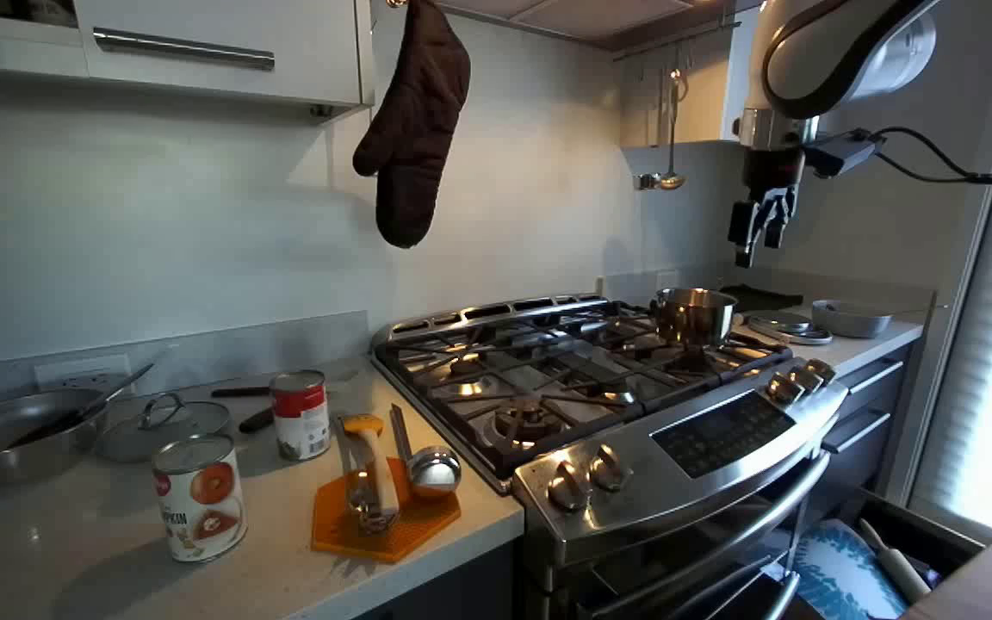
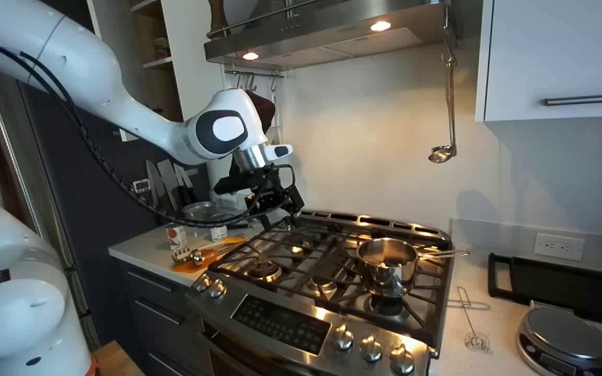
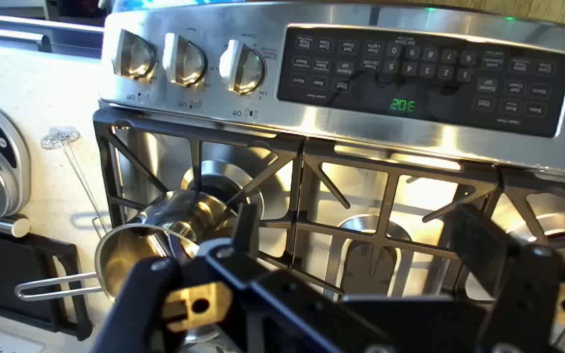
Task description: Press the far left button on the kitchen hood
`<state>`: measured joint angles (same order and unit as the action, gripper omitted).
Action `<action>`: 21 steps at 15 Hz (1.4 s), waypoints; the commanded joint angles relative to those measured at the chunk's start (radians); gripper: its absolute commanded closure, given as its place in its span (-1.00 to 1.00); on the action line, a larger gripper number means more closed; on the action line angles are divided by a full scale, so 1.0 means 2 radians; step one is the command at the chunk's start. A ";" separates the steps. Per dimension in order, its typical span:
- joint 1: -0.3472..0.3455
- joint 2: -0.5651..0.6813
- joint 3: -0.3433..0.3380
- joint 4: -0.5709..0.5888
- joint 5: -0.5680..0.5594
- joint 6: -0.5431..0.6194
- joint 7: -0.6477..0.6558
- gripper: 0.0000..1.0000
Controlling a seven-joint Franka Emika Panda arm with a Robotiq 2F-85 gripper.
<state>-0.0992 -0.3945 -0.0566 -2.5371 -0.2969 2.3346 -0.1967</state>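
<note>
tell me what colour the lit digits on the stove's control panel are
Green; the lit digits on the control panel show best in the wrist view.

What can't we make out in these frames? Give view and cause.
Hood: no button distinguishable in either exterior view; its upper part is cut off by the top edge.
Oven mitt: largely hidden behind the arm in an exterior view.
Saucepan: rim partly blocked by the end effector in the wrist view.
Red-and-white can: label text too small to read in an exterior view.

Wide grey kitchen hood (image 2: pixel 327 34), two lamps (image 2: pixel 380 26) (both lit), above stove (image 2: pixel 301 292)
</note>
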 commanded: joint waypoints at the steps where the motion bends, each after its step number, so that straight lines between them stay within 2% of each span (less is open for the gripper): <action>1: 0.003 0.000 -0.003 0.001 -0.001 -0.002 0.001 -1.00; 7: 0.003 0.000 -0.003 0.001 -0.001 -0.002 0.001 -1.00; 11: 0.004 -0.009 0.006 0.035 -0.002 -0.025 0.009 -1.00; 17: 0.015 -0.044 0.004 0.074 0.031 -0.059 0.013 -1.00; 21: 0.029 -0.079 0.008 0.077 0.056 -0.093 0.014 -1.00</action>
<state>-0.0660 -0.4936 -0.0440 -2.3751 -0.2203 2.2085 -0.1792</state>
